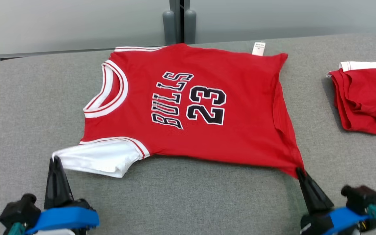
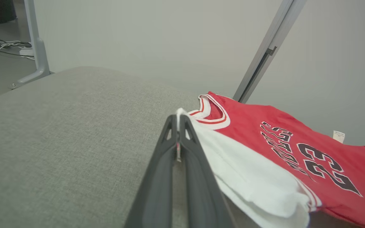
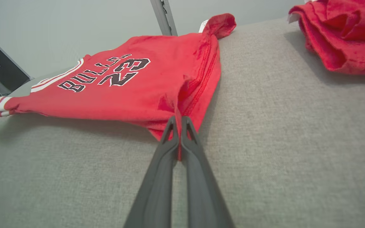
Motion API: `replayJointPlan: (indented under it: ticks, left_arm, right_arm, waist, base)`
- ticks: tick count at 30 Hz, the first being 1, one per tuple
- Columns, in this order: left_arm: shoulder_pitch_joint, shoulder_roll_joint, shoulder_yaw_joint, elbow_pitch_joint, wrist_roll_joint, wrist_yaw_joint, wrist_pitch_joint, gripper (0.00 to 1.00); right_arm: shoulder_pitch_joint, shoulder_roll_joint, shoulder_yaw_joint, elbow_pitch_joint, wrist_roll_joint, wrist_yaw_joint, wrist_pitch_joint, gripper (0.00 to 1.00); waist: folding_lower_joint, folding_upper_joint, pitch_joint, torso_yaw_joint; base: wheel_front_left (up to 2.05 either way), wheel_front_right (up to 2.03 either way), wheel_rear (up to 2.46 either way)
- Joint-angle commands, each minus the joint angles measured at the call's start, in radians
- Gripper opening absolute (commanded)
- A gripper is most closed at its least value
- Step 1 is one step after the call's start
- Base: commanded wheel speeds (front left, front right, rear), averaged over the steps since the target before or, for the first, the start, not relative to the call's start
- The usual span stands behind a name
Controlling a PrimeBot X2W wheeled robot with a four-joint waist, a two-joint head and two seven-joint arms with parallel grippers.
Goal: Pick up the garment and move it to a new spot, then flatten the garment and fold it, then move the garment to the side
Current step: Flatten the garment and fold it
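The red Bulls jersey lies lengthwise across the worktop, collar leftward; left gripper pinches its white sleeve, right gripper its hem corner.

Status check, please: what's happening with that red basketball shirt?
Left gripper shut on white sleeve, right gripper shut on hem corner. Red Bulls 23 jersey spread on grey fabric surface, near edge raised. Folded red garment apart, right side.
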Motion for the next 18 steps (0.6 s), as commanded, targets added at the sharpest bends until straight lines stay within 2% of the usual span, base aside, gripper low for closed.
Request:
replayJointPlan:
  ticks: [1,5,10,15,18]
  left_arm:
    - [0.037,0.002,-0.012,-0.050,-0.005,0.026,0.017,0.00]
    - [0.147,0.002,-0.057,-0.211,-0.004,0.091,0.091,0.00]
    - [0.202,0.007,-0.079,-0.337,0.006,0.126,0.167,0.00]
    - [0.141,0.041,-0.086,-0.346,0.005,0.117,0.232,0.00]
    - [0.055,0.070,-0.087,-0.309,-0.003,0.093,0.264,0.00]
  right_arm:
    - [0.047,0.005,-0.019,-0.026,-0.010,0.000,0.001,0.00]
    - [0.156,0.020,-0.091,-0.114,-0.040,0.000,0.050,0.00]
    - [0.237,0.054,-0.162,-0.229,-0.075,0.000,0.144,0.00]
    - [0.243,0.093,-0.206,-0.282,-0.091,0.000,0.244,0.00]
    - [0.206,0.104,-0.220,-0.293,-0.093,0.000,0.289,0.00]
  waist:
    - [0.0003,0.0002,-0.008,0.000]
    - [0.0003,0.0002,-0.024,-0.003]
    - [0.0003,0.0002,-0.034,-0.019]
    - [0.0003,0.0002,-0.017,-0.029]
    - [0.0003,0.0002,0.012,-0.032]
  base:
    - [0.00,0.00,0.00]
    - [0.00,0.00,0.00]
    - [0.00,0.00,0.00]
    - [0.00,0.00,0.00]
    - [0.00,0.00,0.00]
